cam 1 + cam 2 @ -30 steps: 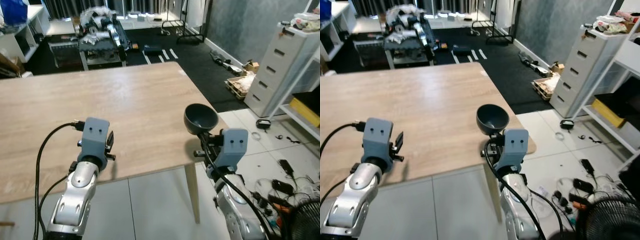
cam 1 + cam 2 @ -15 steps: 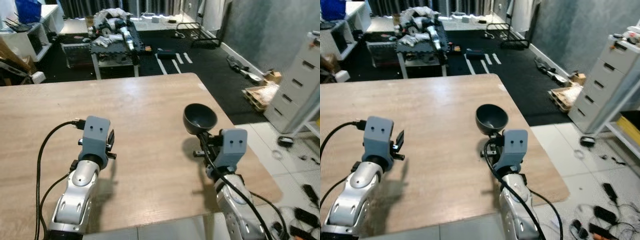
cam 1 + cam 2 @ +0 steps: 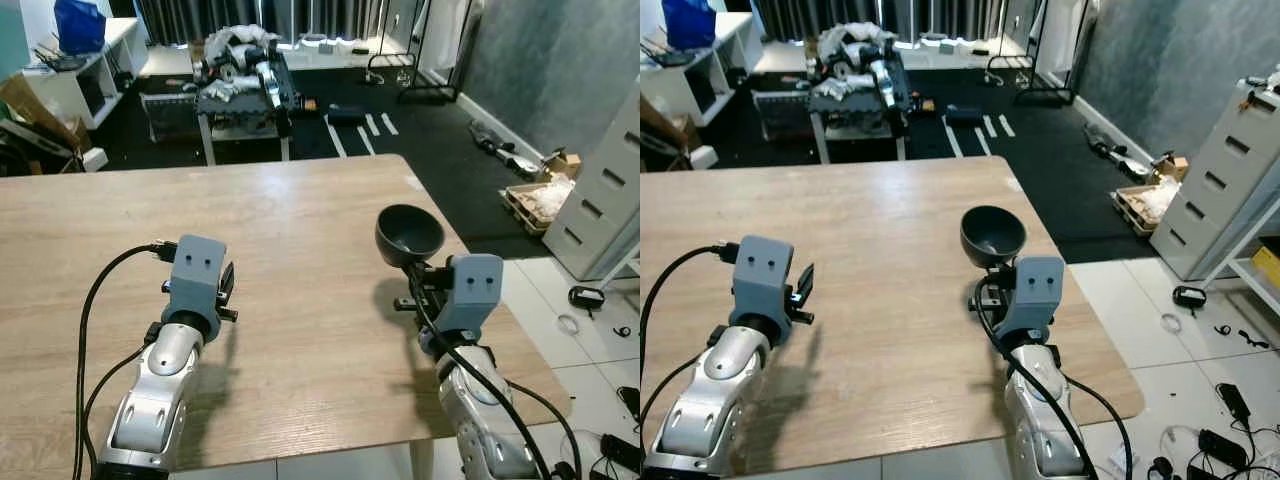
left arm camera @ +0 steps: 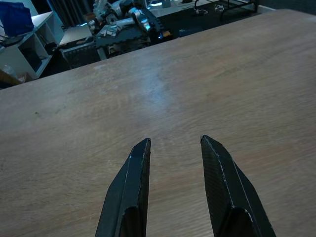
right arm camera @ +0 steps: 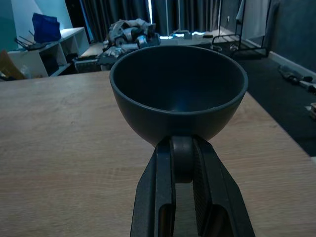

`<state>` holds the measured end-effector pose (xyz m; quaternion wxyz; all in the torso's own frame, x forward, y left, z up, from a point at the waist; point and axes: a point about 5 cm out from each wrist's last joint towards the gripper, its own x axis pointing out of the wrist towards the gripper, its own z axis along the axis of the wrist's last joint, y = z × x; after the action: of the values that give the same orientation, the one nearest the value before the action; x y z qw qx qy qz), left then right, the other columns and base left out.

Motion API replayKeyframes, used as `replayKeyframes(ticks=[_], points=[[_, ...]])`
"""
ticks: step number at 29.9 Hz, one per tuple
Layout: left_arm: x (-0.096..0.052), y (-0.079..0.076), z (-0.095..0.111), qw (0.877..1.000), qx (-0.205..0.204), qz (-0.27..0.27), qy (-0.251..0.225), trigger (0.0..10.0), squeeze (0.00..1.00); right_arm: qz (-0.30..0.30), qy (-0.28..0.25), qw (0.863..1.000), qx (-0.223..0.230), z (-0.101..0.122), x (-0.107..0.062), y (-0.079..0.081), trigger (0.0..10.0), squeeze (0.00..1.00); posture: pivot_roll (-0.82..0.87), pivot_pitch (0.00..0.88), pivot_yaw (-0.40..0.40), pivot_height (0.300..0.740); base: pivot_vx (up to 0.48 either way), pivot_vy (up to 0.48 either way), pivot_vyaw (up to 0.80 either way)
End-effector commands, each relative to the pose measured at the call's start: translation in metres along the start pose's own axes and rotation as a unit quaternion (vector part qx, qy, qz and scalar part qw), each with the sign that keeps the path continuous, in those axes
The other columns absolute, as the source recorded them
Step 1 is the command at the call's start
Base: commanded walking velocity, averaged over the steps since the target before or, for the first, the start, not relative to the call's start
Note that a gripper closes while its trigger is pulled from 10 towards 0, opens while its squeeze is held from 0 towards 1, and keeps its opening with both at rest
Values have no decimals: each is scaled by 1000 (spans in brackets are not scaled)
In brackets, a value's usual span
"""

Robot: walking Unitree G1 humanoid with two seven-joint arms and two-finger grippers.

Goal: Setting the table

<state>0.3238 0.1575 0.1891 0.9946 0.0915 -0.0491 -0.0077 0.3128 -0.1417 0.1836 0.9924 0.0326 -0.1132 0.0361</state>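
Dark grey bowl rides clamped by its foot in the right gripper above the bare counter at two o'clock, nothing laid yet, left gripper hovering narrowly parted, empty.

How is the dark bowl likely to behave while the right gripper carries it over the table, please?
The bowl looks rigid, so it should keep its shape. Held only at its small base by the right gripper, it may pivot or tip. Its smooth, rounded surface could slip.

Wooden table; dark carpet; white drawer unit.
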Motion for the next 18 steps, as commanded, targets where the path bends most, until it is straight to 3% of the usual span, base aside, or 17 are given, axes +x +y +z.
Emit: replayKeyframes(ticks=[1, 12, 15, 18], points=[[-2, 1, -3, 1000, 2, 2, 8, 10000, 0, 1, 3, 1000, -3, -3, -1, 0, 10000, 0, 122, 89, 95, 740, 0, 0, 0], [-12, 7, -6, 1000, 5, -22, 19, 10000, 0, 17, 19, 998, -59, -7, 18, -4, 10000, 0, 150, 108, 82, 740, 0, 0, 0], [-27, 16, -2, 997, -5, -76, 17, 10000, 0, 8, 25, 997, -79, -6, 43, -21, 10000, 0, 190, 134, 77, 740, 0, 0, 0], [-38, 23, 4, 993, -5, -117, 15, 10000, 0, 4, 36, 995, -90, -7, 53, -34, 10000, 0, 220, 150, 79, 740, 0, 0, 0]])
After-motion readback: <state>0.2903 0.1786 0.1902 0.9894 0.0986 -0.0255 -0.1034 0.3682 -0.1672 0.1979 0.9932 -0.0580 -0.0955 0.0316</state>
